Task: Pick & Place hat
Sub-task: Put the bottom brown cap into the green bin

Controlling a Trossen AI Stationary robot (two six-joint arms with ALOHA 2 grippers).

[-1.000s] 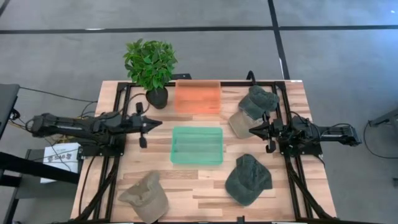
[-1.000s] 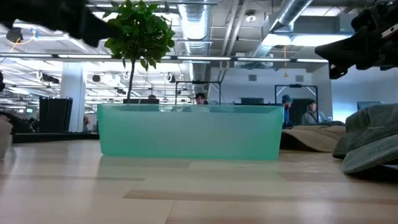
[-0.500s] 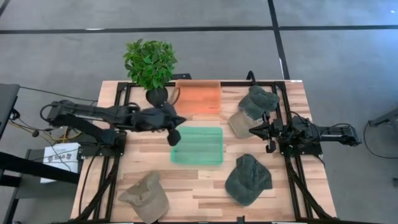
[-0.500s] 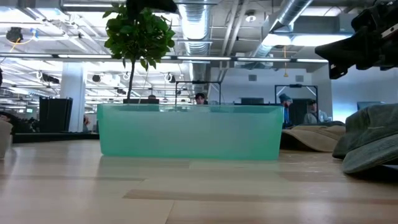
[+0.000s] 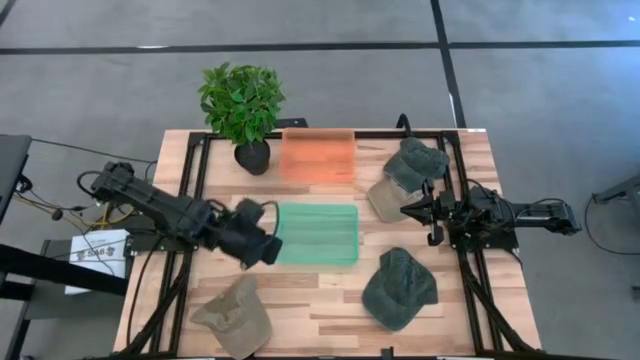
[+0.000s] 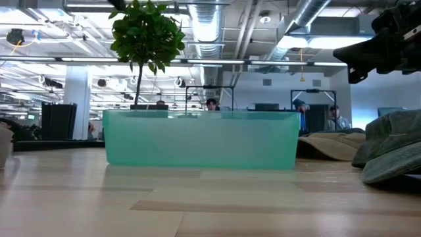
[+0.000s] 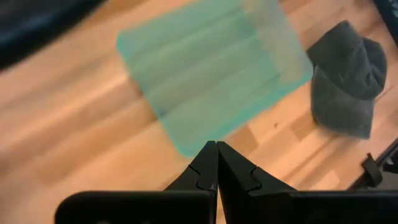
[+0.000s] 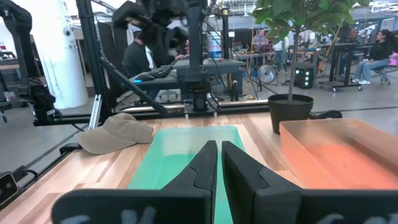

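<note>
The high view shows several hats. A tan hat [image 5: 232,315] lies at the near left, and a dark green hat [image 5: 400,288] lies at the near right. Another dark green hat [image 5: 416,160] rests on a second tan hat [image 5: 384,199] at the far right. My left gripper [image 5: 266,248] is shut and hangs tipped down over the left edge of the green bin [image 5: 317,233], holding nothing; its wrist view shows its shut fingers [image 7: 216,167] above the bin [image 7: 211,68] and the near-right hat [image 7: 343,78]. My right gripper [image 5: 408,210] is shut beside the far-right hats, above the table.
An orange bin [image 5: 318,155] and a potted plant [image 5: 243,110] stand at the far edge. Black frame rails [image 5: 190,180] run along both sides of the table. Bare wood shows between the two near hats. People sit at desks in the room beyond [image 8: 140,56].
My left arm has swung from the left side toward the green bin. It then moved toward the near edge and tipped its gripper downward, ending over the bin's left edge. The right arm and all hats have stayed where they were.
</note>
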